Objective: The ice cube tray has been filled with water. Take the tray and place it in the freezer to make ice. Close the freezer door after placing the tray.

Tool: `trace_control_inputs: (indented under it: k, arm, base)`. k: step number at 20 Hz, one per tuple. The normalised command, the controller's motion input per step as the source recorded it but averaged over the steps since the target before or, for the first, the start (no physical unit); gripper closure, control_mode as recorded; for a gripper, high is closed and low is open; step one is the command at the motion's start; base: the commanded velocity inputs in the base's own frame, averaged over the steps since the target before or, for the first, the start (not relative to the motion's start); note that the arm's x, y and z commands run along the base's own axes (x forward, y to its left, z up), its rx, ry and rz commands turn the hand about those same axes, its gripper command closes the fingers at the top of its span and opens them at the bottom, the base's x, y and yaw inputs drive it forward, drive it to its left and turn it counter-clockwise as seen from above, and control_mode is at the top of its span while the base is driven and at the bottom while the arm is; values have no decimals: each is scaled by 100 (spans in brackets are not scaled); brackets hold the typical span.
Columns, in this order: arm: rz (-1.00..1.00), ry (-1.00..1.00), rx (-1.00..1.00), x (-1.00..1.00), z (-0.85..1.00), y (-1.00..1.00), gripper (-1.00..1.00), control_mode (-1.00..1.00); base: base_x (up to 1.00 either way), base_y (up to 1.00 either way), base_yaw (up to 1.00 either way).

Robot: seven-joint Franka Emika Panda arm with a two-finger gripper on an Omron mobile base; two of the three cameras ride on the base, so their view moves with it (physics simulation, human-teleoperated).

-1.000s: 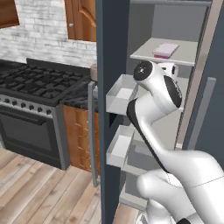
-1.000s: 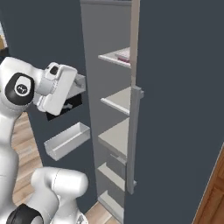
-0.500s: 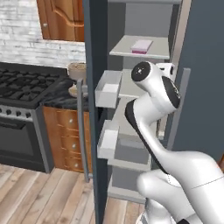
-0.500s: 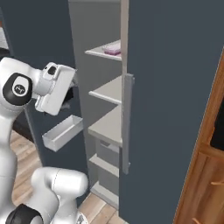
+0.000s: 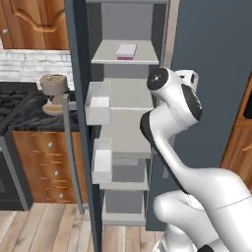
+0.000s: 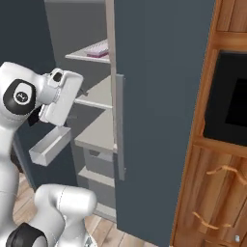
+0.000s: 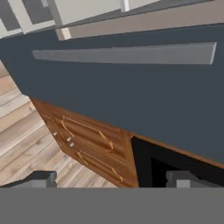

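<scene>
The ice cube tray (image 5: 126, 51) lay flat on an upper shelf (image 5: 106, 55) inside the freezer (image 5: 128, 128), so the placing looked done and only the closing remained. The freezer door (image 5: 81, 123) stood wide, its inner bins (image 5: 98, 104) facing the shelves. The end effector (image 7: 111, 178) was spread wide and empty, aimed at the plain door (image 7: 131, 92) and its handle (image 7: 127, 54). The arm's own elbow (image 5: 174, 98) sat close before the opening, likely in the door's swing. A stove (image 5: 12, 106) stood beside.

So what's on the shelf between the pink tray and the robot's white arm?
In the left base view, between the ice cube tray and the arm is one bare grey shelf.
</scene>
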Motion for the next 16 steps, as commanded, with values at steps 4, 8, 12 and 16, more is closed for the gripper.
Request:
trace_control_inputs:
  k: [4, 8, 12, 16]
  arm:
    - [0, 0, 0, 0, 0, 0, -100, 100]
    - [0, 0, 0, 0, 0, 0, -100, 100]
    - [0, 0, 0, 0, 0, 0, -100, 100]
    - [0, 0, 0, 0, 0, 0, -100, 100]
  base:
    - [-48, 38, -33]
    - [-45, 48, -28]
    - [-21, 60, -22]
    - [-1, 73, -17]
